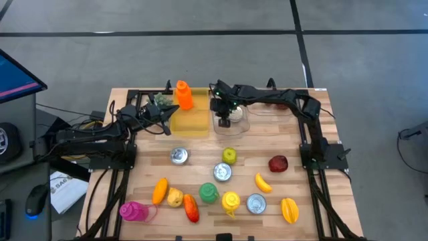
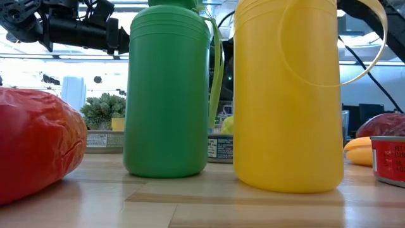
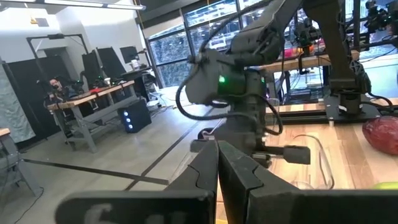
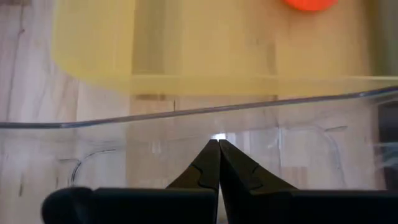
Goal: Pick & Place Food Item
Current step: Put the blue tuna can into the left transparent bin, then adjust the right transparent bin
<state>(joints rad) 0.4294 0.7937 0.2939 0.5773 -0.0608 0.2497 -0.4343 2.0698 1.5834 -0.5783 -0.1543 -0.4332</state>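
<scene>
Right gripper (image 4: 218,144): fingers pressed together, holding nothing, poised over the clear container (image 1: 238,119) at the far side of the table (image 1: 321,201). Left gripper (image 1: 166,120): fingers likewise together and empty, just beside the yellow container (image 1: 190,124). An orange bottle (image 1: 183,94) stands at that container's far edge. Food items lie mid-table and near the front, among them a green apple (image 1: 229,155) and a banana (image 1: 263,182).

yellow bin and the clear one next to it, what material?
Yellow bin: looks like translucent plastic, matte; wood grain shows faintly through its wall in the right wrist view. Clear container: likely clear glossy plastic; the table reads sharply through it, and its rim catches highlights.
</scene>
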